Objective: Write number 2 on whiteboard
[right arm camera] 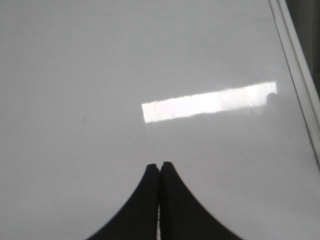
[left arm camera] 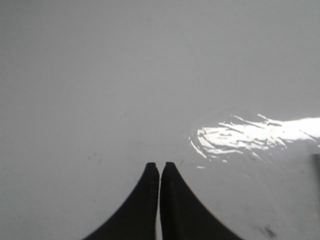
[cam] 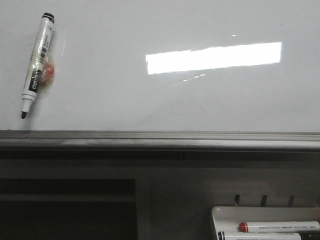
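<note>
- The large glossy white-grey whiteboard (cam: 165,100) fills the front view above its grey metal ledge (cam: 160,141); no number 2 is drawn on it yet, as far as I can see.
- A black-and-white marker with its cap off (cam: 37,65) lies against the board at upper left, long axis near upright, tip pointing down toward the ledge.
- My left gripper (left arm camera: 160,166) has its jaws pressed together, holding nothing; my right gripper (right arm camera: 160,165) is the same.
- Neither arm shows in the front view, so I cannot tell which sits nearer; the marker lies on my left side, so I judge the left arm suits the pickup.
</note>
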Motion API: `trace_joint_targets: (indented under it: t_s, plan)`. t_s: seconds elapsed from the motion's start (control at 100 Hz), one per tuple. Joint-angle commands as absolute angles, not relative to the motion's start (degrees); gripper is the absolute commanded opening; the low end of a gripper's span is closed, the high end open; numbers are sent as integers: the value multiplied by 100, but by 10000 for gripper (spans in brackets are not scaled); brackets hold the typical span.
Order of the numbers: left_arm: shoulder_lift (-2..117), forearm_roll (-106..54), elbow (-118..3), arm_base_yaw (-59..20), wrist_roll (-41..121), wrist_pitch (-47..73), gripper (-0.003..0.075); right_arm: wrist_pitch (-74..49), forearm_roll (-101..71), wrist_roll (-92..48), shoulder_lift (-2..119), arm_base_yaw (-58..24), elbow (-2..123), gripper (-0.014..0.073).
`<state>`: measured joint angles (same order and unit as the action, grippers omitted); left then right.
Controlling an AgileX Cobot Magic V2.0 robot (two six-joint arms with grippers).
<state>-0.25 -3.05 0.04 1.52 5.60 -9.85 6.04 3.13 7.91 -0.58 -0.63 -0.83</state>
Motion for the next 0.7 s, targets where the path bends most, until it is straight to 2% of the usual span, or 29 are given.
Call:
trace_joint_targets:
  t_s: [0.0, 0.13, 0.33, 0.52, 0.69]
  plan:
    - [-172, -295, 60, 92, 566, -1628, -20, 1345, 364, 688, -169, -58, -217, -71]
    - [-172, -307, 60, 92, 566, -1898, -20, 1675, 364, 688, -169, -58, -217, -71]
    - [-172, -868, 60, 92, 545, -1716, -21, 1007, 323, 759, -156, -58, -178, -71]
    - [158, -1477, -542, 92, 545, 205, -21, 0, 273, 976, 216, -58, 502, -65]
    - [1140, -1397, -1593, 92, 545, 1587, -21, -1868, 273, 976, 1075, -58, 1723, -58]
